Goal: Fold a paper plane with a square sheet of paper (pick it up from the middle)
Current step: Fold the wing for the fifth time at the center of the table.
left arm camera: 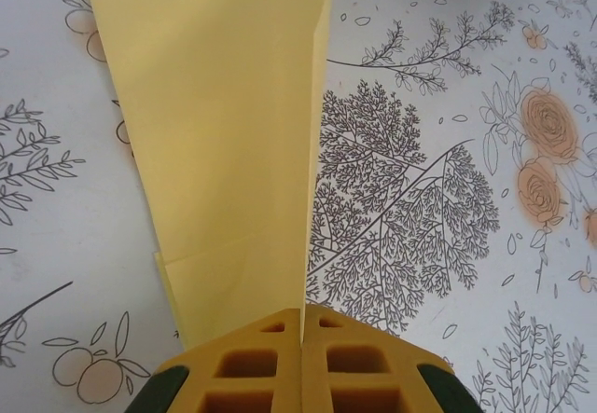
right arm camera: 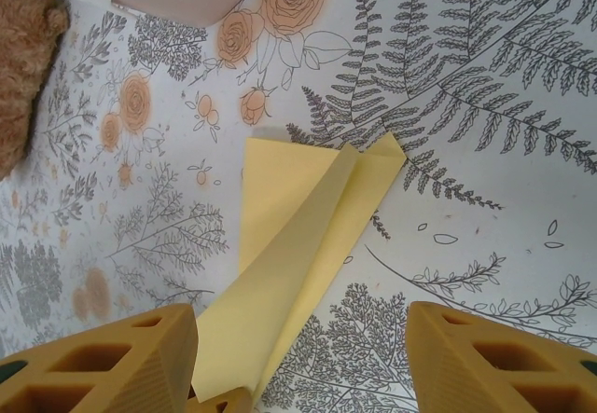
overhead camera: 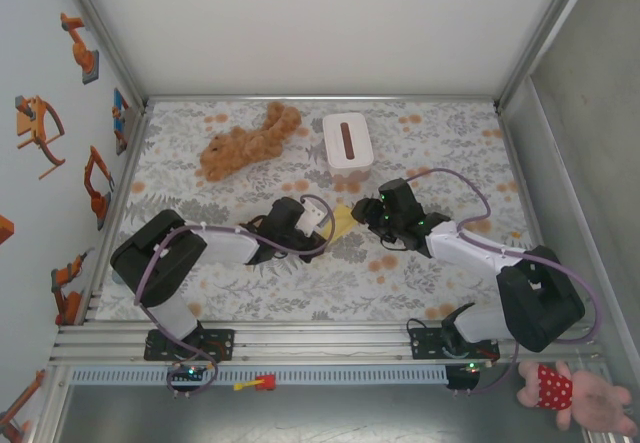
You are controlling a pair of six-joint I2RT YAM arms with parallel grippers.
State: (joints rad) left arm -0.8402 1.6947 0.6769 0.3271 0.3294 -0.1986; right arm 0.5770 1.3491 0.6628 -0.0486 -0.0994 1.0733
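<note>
At the surface's centre, the left jaws are clamped on one end of the yellow paper [left arm camera: 224,133], already folded into layered flaps; the right jaws hang wide apart over it. Folding looks midway; next the loose flap needs pressing flat. Near the far edge stands the white box [overhead camera: 348,139]

Top camera: high, rear, looking down on table [overhead camera: 300,283]. Wrist cameras: close, facing downward; all three share folded yellow paper [left arm camera: 224,152].
</note>
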